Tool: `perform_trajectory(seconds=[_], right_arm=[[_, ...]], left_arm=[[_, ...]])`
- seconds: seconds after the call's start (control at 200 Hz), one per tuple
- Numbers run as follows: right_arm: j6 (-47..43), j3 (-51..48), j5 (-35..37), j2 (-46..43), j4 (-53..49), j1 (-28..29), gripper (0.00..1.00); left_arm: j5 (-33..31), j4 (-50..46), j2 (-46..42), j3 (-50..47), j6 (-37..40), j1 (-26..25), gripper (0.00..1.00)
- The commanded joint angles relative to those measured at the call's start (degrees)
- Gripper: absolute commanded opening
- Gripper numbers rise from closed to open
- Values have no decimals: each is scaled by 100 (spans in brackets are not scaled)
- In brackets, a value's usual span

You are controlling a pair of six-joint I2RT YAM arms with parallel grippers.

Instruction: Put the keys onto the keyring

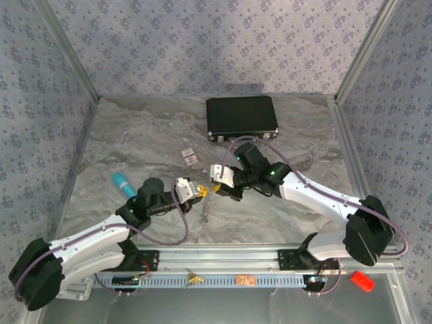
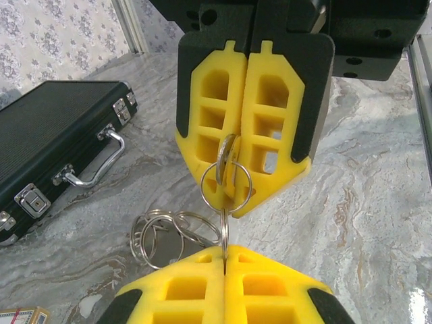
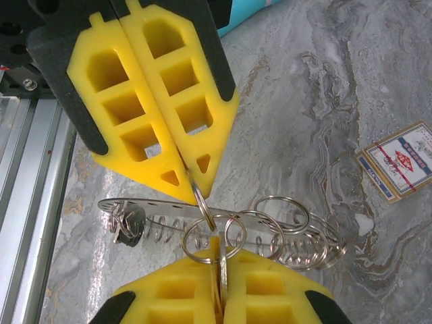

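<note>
The black case blocks the back middle of the worktop, a small card lies nearby, and the back left is bare.

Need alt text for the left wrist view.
Two yellow pincers face tip to tip, both shut on linked rings: left pincer at bottom, right pincer at top. Behind, loose rings lie on the marble table, a black case at left.

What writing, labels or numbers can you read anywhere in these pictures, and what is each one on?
Nothing can be read as words.
Red-and-white card: a red emblem and fine print, too blurred to read.
Small orange label on the front rail: too small to read.
Black case: no lettering visible.
</note>
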Motion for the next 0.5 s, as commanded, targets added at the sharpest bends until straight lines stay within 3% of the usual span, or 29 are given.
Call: perform_trajectory(seconds=[0.0, 0.075, 0.16, 0.29, 0.37, 0.4, 0.495], right_arm=[[-105, 190, 117, -209, -151, -18, 1], [-100, 201, 175, -241, -147, -17, 1], [-100, 243, 218, -275, -137, -11, 1], [-131, 385, 268, -259, -187, 18, 1], [-143, 523, 302, -173, -212, 53, 1], [-145, 589, 311, -124, -200, 74, 1], [-183, 839, 316, 121, -147, 174, 1]], left_arm=[[-31, -179, 68, 186, 91, -5, 0], [-122, -114, 85, 170, 49, -5, 12], [-224, 75, 39, 93, -26, -5, 36], [-484, 510, -240, -156, -319, 12, 57], [-965, 621, -576, -310, -559, 27, 65], [-1189, 653, -756, -379, -623, 30, 79], [-2070, 586, -1481, -560, -817, 67, 91]])
